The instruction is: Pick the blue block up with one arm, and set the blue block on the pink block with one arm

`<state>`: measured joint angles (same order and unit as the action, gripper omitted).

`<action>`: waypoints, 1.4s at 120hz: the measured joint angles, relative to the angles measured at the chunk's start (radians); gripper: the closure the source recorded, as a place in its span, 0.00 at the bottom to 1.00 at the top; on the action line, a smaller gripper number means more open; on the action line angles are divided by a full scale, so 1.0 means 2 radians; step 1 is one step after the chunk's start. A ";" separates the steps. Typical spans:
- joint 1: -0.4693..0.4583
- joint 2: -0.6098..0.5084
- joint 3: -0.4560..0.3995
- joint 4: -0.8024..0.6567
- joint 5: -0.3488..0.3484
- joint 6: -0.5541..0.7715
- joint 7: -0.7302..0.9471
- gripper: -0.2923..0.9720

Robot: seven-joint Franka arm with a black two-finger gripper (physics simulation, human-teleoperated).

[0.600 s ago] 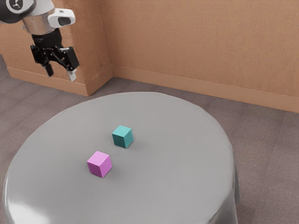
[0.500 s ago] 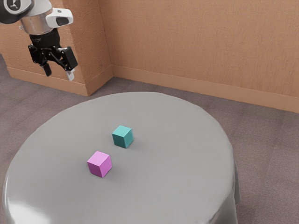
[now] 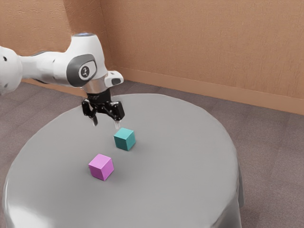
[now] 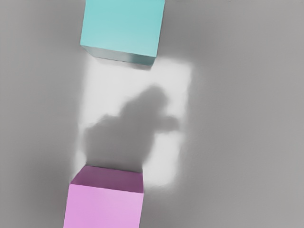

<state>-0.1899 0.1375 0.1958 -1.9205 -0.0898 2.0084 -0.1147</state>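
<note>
A teal-blue block (image 3: 125, 138) rests on the round grey table (image 3: 190, 156), near its middle. A pink block (image 3: 101, 166) sits a short way nearer the table's front, apart from the blue one. My gripper (image 3: 106, 122) hangs open just above the table, up and to the exterior view's left of the blue block, with nothing between its fingers. In the wrist view the blue block (image 4: 122, 29) and the pink block (image 4: 105, 201) lie on opposite sides of my hand's shadow (image 4: 137, 128).
The table's grey cloth drapes over its edge (image 3: 232, 190). A tan wall with a baseboard (image 3: 213, 90) runs behind the table, with a wall corner (image 3: 90, 57) at the back left. Bare tabletop spreads to the exterior view's right of the blocks.
My arm has swung down from high at the exterior view's upper left to just above the table beside the blue block. Both blocks have stayed put.
</note>
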 joint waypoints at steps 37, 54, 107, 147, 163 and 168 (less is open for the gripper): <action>0.019 0.066 -0.020 -0.020 -0.011 0.133 0.003 0.23; 0.025 0.088 -0.023 -0.003 -0.013 0.162 0.008 0.23; 0.053 0.166 -0.035 0.065 -0.014 0.188 0.074 0.23; 0.070 0.202 -0.048 0.091 -0.015 0.191 0.120 0.23; 0.074 0.209 -0.049 0.092 -0.021 0.191 0.133 0.23; 0.075 0.212 -0.050 0.092 -0.022 0.191 0.136 0.23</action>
<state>-0.0403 0.5613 0.0962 -1.7366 -0.1339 2.3908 0.1582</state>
